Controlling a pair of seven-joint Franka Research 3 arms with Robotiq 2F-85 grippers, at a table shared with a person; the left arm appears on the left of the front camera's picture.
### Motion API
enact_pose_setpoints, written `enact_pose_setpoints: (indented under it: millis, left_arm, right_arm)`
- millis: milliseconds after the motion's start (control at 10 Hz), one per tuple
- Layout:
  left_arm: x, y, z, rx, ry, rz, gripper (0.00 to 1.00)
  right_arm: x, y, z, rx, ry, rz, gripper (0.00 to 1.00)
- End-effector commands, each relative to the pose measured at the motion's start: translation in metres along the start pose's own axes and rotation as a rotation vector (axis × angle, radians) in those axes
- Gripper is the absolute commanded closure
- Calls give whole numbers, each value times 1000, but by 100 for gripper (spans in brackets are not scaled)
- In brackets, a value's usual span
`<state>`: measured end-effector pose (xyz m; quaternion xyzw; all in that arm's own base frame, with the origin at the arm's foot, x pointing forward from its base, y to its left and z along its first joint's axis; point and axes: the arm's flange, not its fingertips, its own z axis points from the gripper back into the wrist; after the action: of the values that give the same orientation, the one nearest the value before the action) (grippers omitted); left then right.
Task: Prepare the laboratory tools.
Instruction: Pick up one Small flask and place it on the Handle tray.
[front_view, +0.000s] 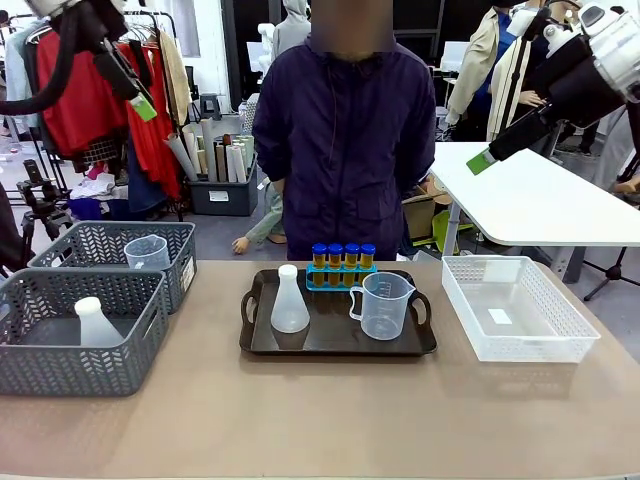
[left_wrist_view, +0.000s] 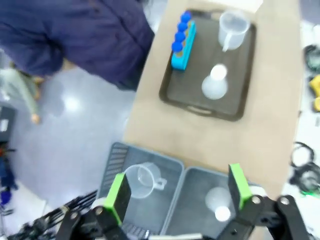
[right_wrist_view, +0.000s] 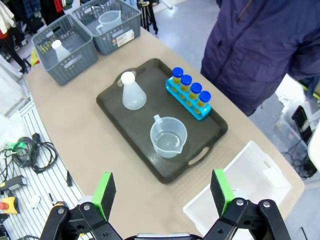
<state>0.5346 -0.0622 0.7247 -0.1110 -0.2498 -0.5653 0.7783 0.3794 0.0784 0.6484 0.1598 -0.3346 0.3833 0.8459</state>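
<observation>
Left tool (left_wrist_view: 177, 192) spread wide and empty above two grey baskets (left_wrist_view: 145, 200), right tool (right_wrist_view: 162, 192) likewise released high over the tabletop (front_view: 320, 420), dark tray (front_view: 262, 340) holding conical flask (front_view: 289, 300), measuring jug (front_view: 383, 305), blue-capped test tubes (front_view: 342, 257) in blue rack, white basket (front_view: 515, 310) beside it.

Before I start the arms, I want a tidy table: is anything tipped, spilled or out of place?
Nothing stands out. On the brown tray the conical flask, the measuring jug and the rack of blue-capped test tubes all stand upright, with no spill visible. The grey baskets hold another flask and jug, also upright.
</observation>
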Motion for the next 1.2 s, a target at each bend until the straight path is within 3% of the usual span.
enact_pose_setpoints:
  millis: [0,400,900,1000,1100]
  left_arm:
    - [-19,-11,-9,-81,-89,-10,0]
    - [-20,-35,-45,-167,-142,-50,0]
    - [-15,-42,-46,-169,-136,-81,0]
    - [-15,-41,-48,-170,-97,-102,0]
    - [-7,-41,-43,-170,-118,-62,0]
  right_arm:
    - [1,-1,1,19,-17,1,0]
    - [1,-1,1,19,-17,1,0]
    - [1,-1,1,19,-17,1,0]
    - [1,-1,1,19,-17,1,0]
    - [1,-1,1,19,-17,1,0]
